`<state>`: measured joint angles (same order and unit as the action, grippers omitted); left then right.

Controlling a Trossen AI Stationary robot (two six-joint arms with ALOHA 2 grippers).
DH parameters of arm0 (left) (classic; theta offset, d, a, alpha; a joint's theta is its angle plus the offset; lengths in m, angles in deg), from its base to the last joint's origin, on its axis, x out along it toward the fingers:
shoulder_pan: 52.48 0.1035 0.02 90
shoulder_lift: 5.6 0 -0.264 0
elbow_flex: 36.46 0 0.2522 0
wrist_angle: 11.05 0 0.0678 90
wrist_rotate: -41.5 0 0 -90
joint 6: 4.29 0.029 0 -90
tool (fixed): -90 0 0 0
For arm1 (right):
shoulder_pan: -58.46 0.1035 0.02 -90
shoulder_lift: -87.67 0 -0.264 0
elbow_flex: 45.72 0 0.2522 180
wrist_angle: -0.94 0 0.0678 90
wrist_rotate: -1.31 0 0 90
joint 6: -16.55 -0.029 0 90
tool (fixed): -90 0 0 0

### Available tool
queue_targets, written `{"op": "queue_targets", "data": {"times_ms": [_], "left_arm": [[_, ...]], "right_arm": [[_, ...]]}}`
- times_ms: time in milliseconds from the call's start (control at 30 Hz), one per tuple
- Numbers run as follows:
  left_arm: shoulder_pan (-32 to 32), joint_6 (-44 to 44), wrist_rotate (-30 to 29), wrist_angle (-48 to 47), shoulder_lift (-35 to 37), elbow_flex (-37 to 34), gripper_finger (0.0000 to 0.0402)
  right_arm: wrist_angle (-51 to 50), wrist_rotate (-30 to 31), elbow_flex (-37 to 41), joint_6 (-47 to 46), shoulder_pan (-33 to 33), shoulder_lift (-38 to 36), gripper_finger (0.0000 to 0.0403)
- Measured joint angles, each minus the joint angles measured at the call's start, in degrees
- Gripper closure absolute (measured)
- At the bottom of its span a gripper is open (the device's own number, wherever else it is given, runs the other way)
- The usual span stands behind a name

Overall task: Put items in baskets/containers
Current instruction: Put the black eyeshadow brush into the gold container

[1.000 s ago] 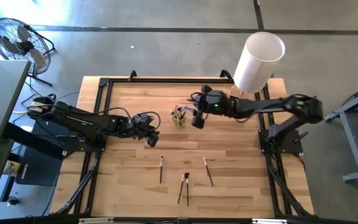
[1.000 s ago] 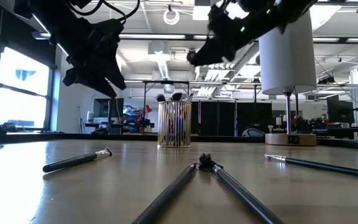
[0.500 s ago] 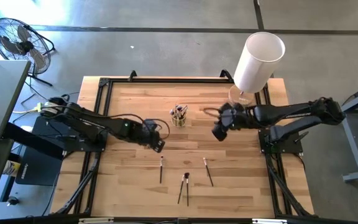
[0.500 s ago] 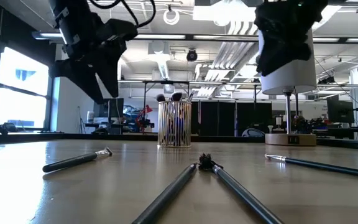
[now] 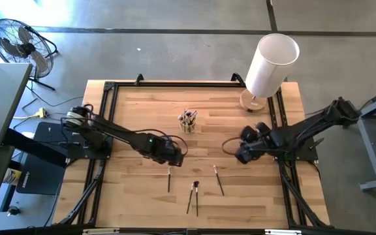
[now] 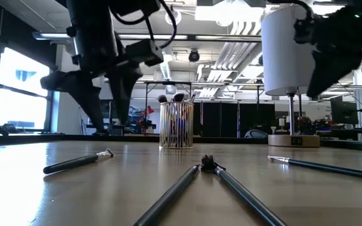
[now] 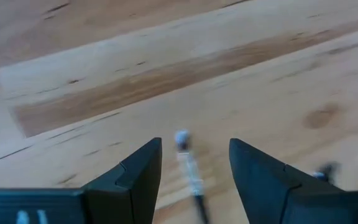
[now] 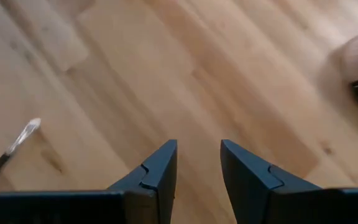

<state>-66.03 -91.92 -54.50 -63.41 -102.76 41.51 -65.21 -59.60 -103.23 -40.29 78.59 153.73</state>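
Observation:
Several brushes stand, bristles up, in the clear cup (image 5: 188, 122) (image 6: 176, 124) at the table's middle. More brushes lie flat nearer the near edge: one on the left (image 5: 169, 177) (image 6: 77, 162), two with their tips touching (image 5: 193, 196) (image 6: 206, 166), and one on the right (image 5: 219, 180) (image 6: 325, 167). My left gripper (image 5: 173, 156) (image 6: 109, 122) is open and hovers over the left brush; its pale tip (image 7: 181, 138) shows between the fingers. My right gripper (image 5: 240, 153) (image 6: 322, 81) (image 8: 197, 155) is open, empty, right of the right brush.
A big white cylinder (image 5: 271, 65) on a round wooden base (image 5: 250, 101) stands at the far right corner. Black frame rails (image 5: 103, 130) run along the table's sides. Bare wood lies between the cup and the loose brushes. A fan (image 5: 18, 42) stands on the floor beyond the table.
My left gripper has moved right and toward the near edge, coming down over the left brush. My right gripper has drawn back from beside the cup, going right and toward the near edge. The brushes and the cup have stayed where they were.

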Motion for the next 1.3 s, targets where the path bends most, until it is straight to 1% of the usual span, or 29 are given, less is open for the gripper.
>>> {"op": "queue_targets", "data": {"times_ms": [133, 333, 400, 533, 767, 833, 933, 1033, 1167, 1200, 1300], "left_arm": [[0.0, 0.2, 1.7, 1.7, -2.6, 0.0, 0.0218], [0.0, 0.7, 3.7, 2.3, -4.8, -0.1, 0.0218], [0.0, 0.8, 3.8, 3.6, -5.9, 0.0, 0.0218], [0.0, 0.7, 4.3, 3.3, -7.4, 0.0, 0.0218], [0.0, -0.2, 1.6, 3.8, -7.8, 0.0, 0.0224], [0.0, -1.1, 1.3, 3.5, -7.8, 0.0, 0.0238], [0.0, -2.1, 1.8, 3.3, -7.8, 0.0, 0.0271], [0.1, -2.7, 2.6, 3.0, -7.9, -0.1, 0.0315], [0.1, -2.8, 2.6, 3.3, -8.0, -0.1, 0.0386], [0.0, -2.8, 2.3, 3.5, -8.0, -0.1, 0.0393], [0.0, -2.9, 2.1, 3.8, -7.3, -0.2, 0.0395]], "right_arm": [[5.5, -2.2, 5.4, -2.4, 3.0, -2.8, 0.0285], [11.4, -2.9, 9.0, -2.2, 5.6, -8.5, 0.0284], [12.3, -2.8, 9.7, -2.3, 6.0, -10.2, 0.0285], [13.0, -2.4, 10.2, -1.4, 6.6, -13.0, 0.0285], [13.7, -1.7, 10.2, 1.6, 6.6, -15.1, 0.0285], [13.7, -1.0, 10.2, 1.7, 6.6, -15.1, 0.0285], [13.7, -0.1, 10.2, 1.8, 6.6, -15.1, 0.0284], [13.6, 0.1, 10.2, 1.8, 6.6, -15.1, 0.0285], [13.0, 0.1, 10.2, 1.8, 6.6, -15.1, 0.0284], [12.8, 0.1, 10.2, 1.8, 6.6, -15.1, 0.0284], [12.3, 0.1, 10.2, 1.8, 6.6, -15.1, 0.0285]]}}
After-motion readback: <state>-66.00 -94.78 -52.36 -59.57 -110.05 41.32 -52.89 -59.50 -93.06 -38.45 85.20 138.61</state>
